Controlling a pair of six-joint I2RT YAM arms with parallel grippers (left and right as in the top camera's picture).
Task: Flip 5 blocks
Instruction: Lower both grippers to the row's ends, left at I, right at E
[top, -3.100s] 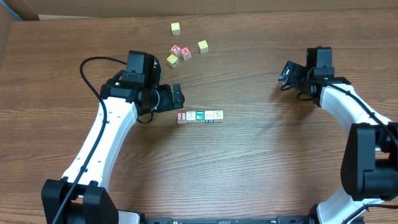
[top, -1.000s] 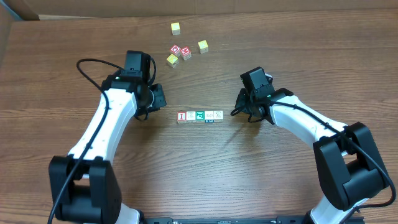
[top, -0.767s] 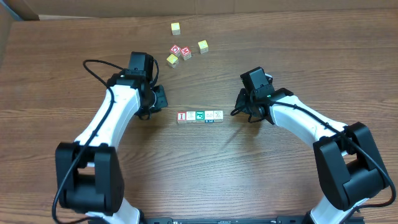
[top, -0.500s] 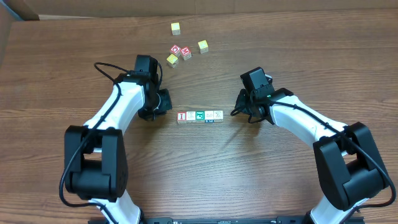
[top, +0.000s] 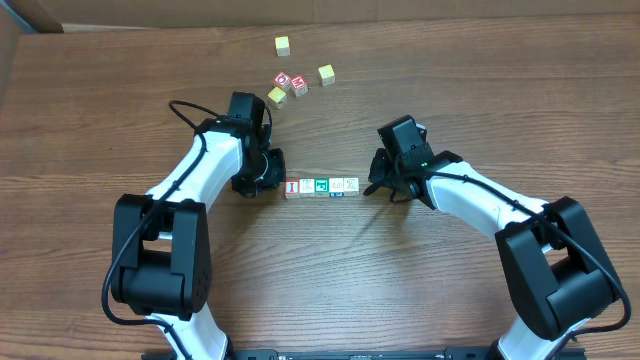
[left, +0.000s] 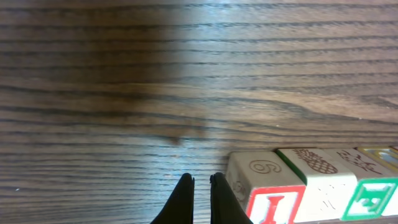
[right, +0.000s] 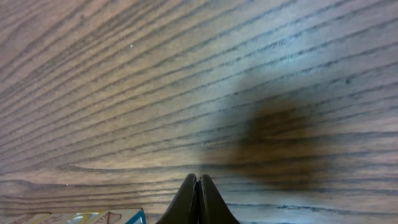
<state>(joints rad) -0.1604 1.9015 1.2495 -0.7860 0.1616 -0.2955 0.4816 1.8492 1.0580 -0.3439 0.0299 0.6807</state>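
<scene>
Several blocks (top: 321, 187) lie in a tight row at the table's middle, whitish cubes with red, green and blue prints. The left end block carries a red letter I (left: 266, 198), with a pineapple-print block (left: 317, 180) beside it. My left gripper (top: 274, 180) is shut and empty, its tips (left: 201, 182) low at the row's left end, the right fingertip (left: 219, 190) against or nearly against the I block. My right gripper (top: 371, 187) is shut and empty, its tips (right: 198, 182) just off the row's right end, where a blue-edged block (right: 115, 217) shows.
Behind the row lies a loose group: three yellow-faced cubes (top: 283, 45) (top: 326, 74) (top: 277, 96) and two red-faced cubes (top: 283, 80) (top: 300, 88). A cardboard edge (top: 330, 12) runs along the table's far side. The left arm's cable (top: 190, 108) loops over the wood.
My left gripper has come down at the row's left end. My right gripper has edged left toward the row's right end. The blocks have not moved.
</scene>
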